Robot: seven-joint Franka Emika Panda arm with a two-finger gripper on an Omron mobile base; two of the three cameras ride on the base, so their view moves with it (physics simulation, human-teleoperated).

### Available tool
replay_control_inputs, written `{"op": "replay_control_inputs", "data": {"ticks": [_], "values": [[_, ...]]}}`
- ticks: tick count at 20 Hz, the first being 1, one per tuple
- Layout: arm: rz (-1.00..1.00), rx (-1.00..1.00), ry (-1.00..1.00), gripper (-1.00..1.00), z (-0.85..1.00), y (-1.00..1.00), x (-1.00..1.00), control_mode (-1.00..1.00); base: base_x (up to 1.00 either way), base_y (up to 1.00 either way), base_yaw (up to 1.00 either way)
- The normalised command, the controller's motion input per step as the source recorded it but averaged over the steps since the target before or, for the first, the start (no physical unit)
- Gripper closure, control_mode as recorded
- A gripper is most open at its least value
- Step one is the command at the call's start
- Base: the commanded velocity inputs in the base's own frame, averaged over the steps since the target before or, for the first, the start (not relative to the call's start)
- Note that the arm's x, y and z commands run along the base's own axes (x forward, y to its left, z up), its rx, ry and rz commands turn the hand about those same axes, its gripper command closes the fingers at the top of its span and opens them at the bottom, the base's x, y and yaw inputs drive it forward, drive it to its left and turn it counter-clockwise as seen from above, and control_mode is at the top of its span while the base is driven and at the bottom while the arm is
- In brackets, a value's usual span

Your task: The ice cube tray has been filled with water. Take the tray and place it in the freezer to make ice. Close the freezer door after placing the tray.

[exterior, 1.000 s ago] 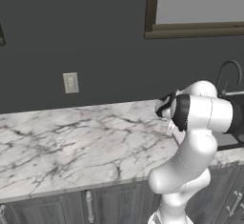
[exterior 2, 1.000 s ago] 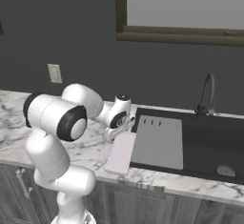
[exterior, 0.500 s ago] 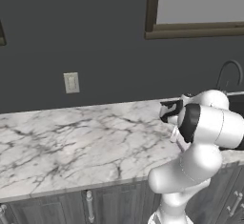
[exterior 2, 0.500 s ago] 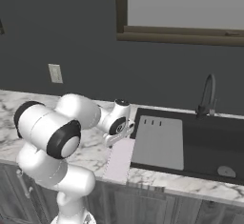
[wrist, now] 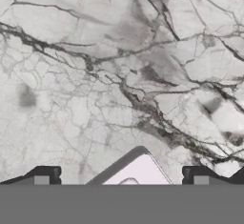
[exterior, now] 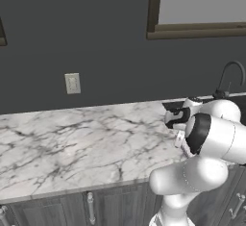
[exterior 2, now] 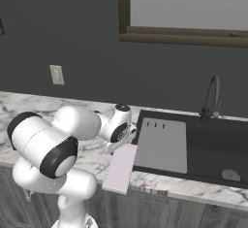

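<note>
The ice cube tray (exterior 2: 119, 168), long, flat and pale pinkish-white, lies on the marble counter (exterior 2: 92, 156) just left of the sink, its near end reaching the counter's front edge. My gripper (exterior 2: 115, 146) hangs over the tray's far end, pointing down. In the hand view one corner of the tray (wrist: 137, 172) lies between the two dark fingertips (wrist: 44, 176), which stand wide apart, and my gripper (wrist: 122, 178) is open with nothing held. The freezer and its door are out of view.
Right of the tray a dark sink (exterior 2: 218, 139) holds a grey mat (exterior 2: 162, 144), with a black faucet (exterior 2: 211, 96) behind it. A wall outlet (exterior: 72, 83) and a framed window (exterior 2: 184, 8) are on the dark wall. Bare marble (exterior: 72, 143) stretches left.
The arm has folded, its elbow swinging out toward the camera, and the hand has sunk a little toward the tray's far end. The tray has slid toward the counter's front edge.
</note>
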Motion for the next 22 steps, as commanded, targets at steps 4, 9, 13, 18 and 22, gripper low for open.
{"op": "replay_control_inputs", "data": {"ticks": [4,9,13,18,22], "values": [[0.00,0.01,0.00,-1.00,0.26,-0.02,0.23,-1.00,0.00,0.00,0.00],[-0.02,0.00,0.00,-1.00,0.54,0.02,0.09,-1.00,0.00,0.00,0.00],[-0.05,0.00,-0.01,-1.00,0.53,0.13,0.00,-1.00,0.00,0.00,0.00],[-0.14,0.00,-0.01,-1.00,0.74,0.06,-0.06,-1.00,0.00,0.00,0.00],[-0.32,0.06,0.00,-1.00,0.61,-0.01,-0.38,-1.00,0.00,0.00,0.00]]}}
